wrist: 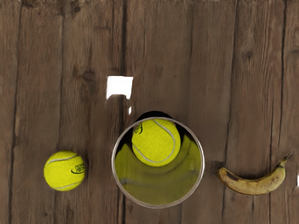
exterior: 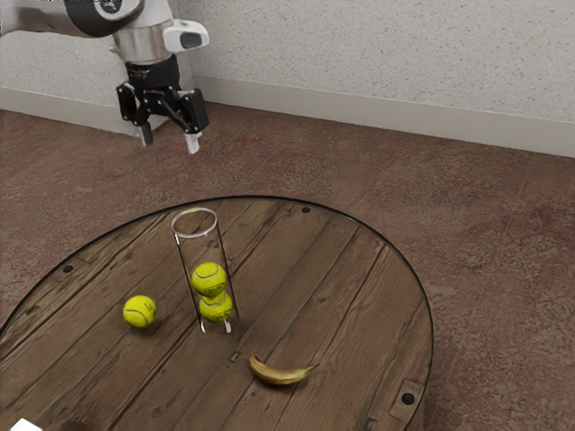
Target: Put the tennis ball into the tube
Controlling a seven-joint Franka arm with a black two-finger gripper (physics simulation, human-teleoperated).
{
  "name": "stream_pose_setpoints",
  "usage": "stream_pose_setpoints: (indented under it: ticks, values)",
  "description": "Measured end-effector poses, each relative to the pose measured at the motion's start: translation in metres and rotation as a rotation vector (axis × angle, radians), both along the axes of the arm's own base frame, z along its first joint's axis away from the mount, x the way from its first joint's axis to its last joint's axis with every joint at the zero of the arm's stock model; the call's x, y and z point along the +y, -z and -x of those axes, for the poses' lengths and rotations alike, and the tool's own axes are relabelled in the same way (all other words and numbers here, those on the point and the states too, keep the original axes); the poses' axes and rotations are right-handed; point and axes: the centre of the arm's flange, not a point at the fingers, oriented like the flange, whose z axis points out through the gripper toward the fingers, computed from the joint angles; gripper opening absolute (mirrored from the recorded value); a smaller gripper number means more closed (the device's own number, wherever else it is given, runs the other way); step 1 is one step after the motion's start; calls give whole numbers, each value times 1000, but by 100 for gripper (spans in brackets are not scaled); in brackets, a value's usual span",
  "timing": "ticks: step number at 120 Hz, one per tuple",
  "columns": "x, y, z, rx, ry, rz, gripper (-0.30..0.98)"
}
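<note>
High above the table, my gripper [exterior: 170, 142] stands open, its two fingertips apart with nothing between them. A clear tube [exterior: 198, 249] stands upright on the table with two tennis balls stacked inside, the upper one [exterior: 208, 279] resting on the lower one [exterior: 216, 308]. A loose tennis ball [exterior: 140, 312] lies on the wood beside the tube, not touching it. From above, the wrist view looks into the round mouth of the tube [wrist: 202, 161], where one ball [wrist: 156, 143] is seen; the loose ball [wrist: 64, 171] lies off to one side.
A banana [exterior: 279, 371] lies on the round wooden table [exterior: 341, 296], on the other side of the tube from the loose ball. In the wrist view the banana [wrist: 254, 182] is near the tube. A small white patch [wrist: 119, 87] shows on the planks.
</note>
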Motion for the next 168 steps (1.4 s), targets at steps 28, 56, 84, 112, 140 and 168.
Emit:
stream_pose_setpoints:
  ticks: [28, 56, 84, 112, 140, 168]
  values:
    - [3, 4, 17, -32, 0, -13, 69]
    - [44, 95, 109, 51, -98, -47, 69]
    - [78, 222, 139, -29, -90, -48, 69]
    - [115, 301, 119, -166, -32, -44, 69]
    - [145, 344, 100, -201, -5, -43, 69]
    - [150, 348, 90, -235, 43, -52, 69]
